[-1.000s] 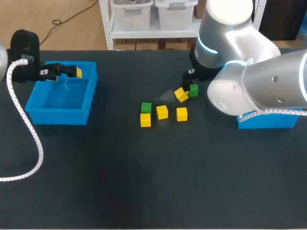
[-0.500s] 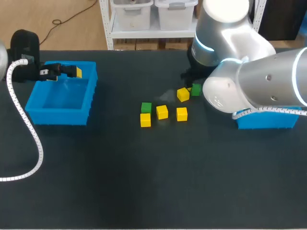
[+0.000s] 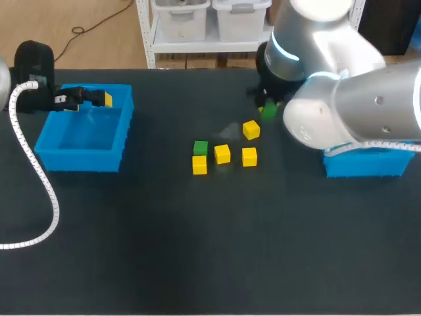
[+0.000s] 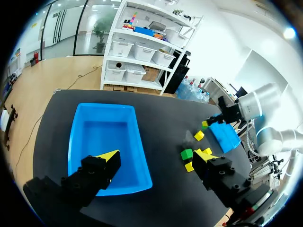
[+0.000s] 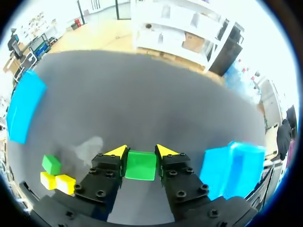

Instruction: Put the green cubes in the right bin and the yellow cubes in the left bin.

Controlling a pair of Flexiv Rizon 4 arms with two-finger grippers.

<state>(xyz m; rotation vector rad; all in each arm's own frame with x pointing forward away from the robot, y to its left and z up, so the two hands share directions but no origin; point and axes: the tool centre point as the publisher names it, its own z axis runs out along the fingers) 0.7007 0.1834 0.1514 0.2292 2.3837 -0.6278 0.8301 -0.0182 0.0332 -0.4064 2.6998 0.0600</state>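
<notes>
Right jaws: clamped on a green cube [image 5: 140,166], fingers touching it from both sides. In the head view that cube [image 3: 268,112] sits just under the right arm [image 3: 342,112], toward the far edge of the tabletop [image 3: 210,250], right of centre. It is near the nearest yellow cube [image 3: 250,130] but apart from it.

Left jaws: spread wide with nothing between them, over the left bin [image 3: 125,131], at its far rim. In the left wrist view the bin floor [image 4: 104,137] shows bare below the fingers.

Left bin: near the tabletop's left edge, toward the far-left corner. Right bin [image 3: 368,168]: at the right edge, partly covered by the right arm. It also shows beside the jaws in the right wrist view [image 5: 232,165].

Loose cubes, mid-tabletop:
- second green cube [image 3: 200,148], with a yellow one [image 3: 199,164] just on its near side, touching or almost
- another yellow [image 3: 222,154] just beside that pair
- one more yellow [image 3: 248,157] a little further toward the right edge
- the nearest yellow cube lies on the far side of that row, apart from it

The right wrist view catches the second green cube [image 5: 51,164] and two yellows [image 5: 57,182] beside the jaws.
</notes>
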